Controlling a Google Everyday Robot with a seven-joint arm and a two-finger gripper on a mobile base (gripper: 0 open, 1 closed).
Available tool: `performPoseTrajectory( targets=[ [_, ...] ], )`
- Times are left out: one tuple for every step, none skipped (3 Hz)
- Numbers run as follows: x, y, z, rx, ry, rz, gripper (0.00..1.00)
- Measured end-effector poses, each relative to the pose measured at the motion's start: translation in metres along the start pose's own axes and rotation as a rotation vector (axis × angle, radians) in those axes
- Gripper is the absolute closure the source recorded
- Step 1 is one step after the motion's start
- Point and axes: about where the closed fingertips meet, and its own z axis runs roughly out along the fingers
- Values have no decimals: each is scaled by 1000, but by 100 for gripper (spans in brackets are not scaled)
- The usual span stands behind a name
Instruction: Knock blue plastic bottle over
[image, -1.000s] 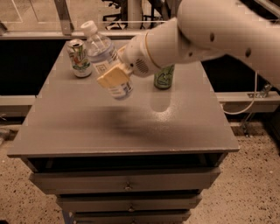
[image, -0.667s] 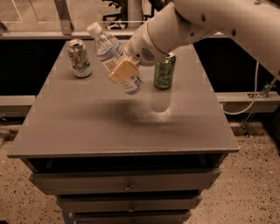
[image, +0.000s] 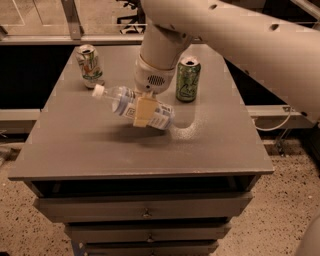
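Observation:
The blue plastic bottle is clear, with a white cap and a pale blue-and-white label. It is tilted almost flat just above the grey table top, cap pointing left and base to the right. My gripper reaches down from the large white arm and is shut on the bottle's middle. One tan finger pad shows across the label; the other finger is hidden behind the bottle.
A white-and-green drink can stands at the table's back left, close to the bottle cap. A green drink can stands upright just right of my wrist. The table has drawers below its front edge.
The arm has swung the bottle down and to the right. The bottle has gone from steeply tilted to nearly horizontal, low over the table. Both cans have stayed put.

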Motion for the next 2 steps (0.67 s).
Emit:
performPoseTrajectory(
  targets=[
    [-3, 24, 23, -57, 102, -35, 70],
    [-10, 33, 34, -66, 122, -46, 47]
  ],
)
